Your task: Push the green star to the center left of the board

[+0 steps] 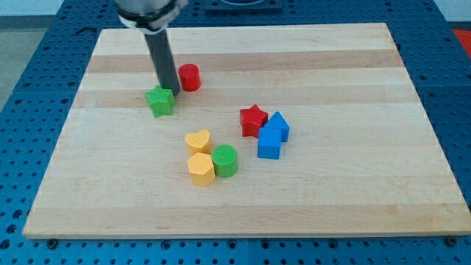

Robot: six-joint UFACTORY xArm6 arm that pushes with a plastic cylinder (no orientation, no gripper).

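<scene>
the wooden board [309, 59] is seen lying on a blue perforated counter [29, 66]. toward the view's upper left, the green star [160, 101] is found, well inside the board's left half and above its middle height. my tip [170, 91] is placed at the star's one o'clock side, touching or just beside it; contact cannot be told for sure. no end effector with jaws is carried by the rod, so nothing is apart, together or clamped. a red cylinder [190, 76] is seen at two o'clock from the star, just beside the rod. near the board's middle, a yellow heart [198, 141] is set at twelve o'clock of a yellow hexagon [200, 168], with a green cylinder [225, 160] touching the hexagon at three o'clock. further right, a red star [253, 120] is flanked at three o'clock by two blue blocks [277, 125] [269, 143], shapes unclear.
</scene>
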